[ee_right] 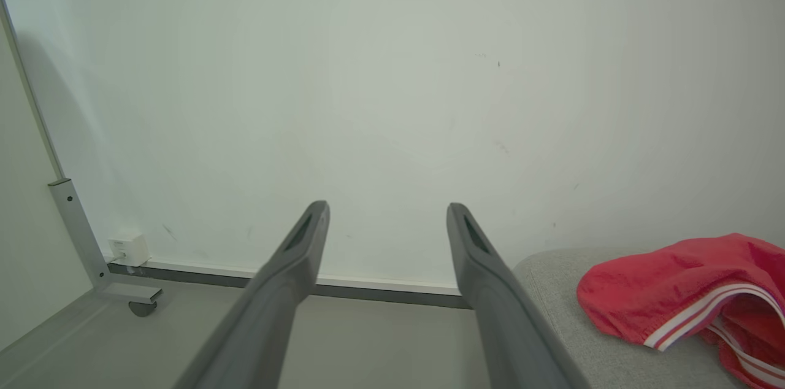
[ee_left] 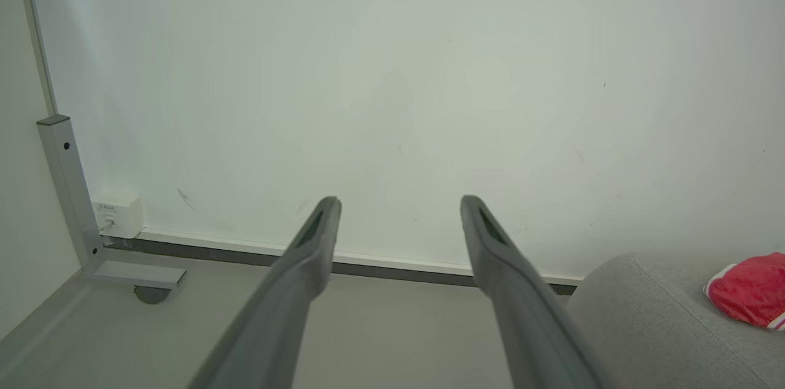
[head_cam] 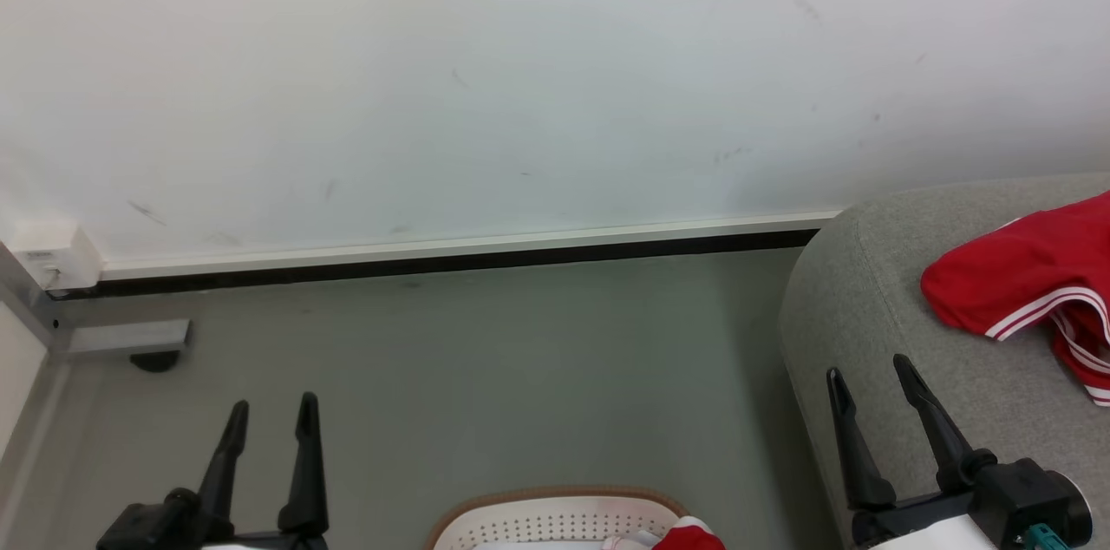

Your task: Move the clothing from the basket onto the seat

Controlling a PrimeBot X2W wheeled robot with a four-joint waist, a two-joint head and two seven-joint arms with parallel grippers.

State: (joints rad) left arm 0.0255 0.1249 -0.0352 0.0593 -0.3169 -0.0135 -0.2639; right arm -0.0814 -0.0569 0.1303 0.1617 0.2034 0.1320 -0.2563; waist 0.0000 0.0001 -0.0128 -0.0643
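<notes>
A red garment with white stripes lies on the grey seat at the right; it also shows as the red garment on the seat and as the garment on the seat. The white basket with its tan rim sits at the bottom centre, a bit of red clothing inside it. My left gripper stands open over the floor, left of the basket. My right gripper is open above the seat's near edge, left of the garment. Both hold nothing.
A white wall with a pale skirting strip runs across the back. A metal frame foot and a small white box sit in the left corner. Grey floor lies between basket and wall.
</notes>
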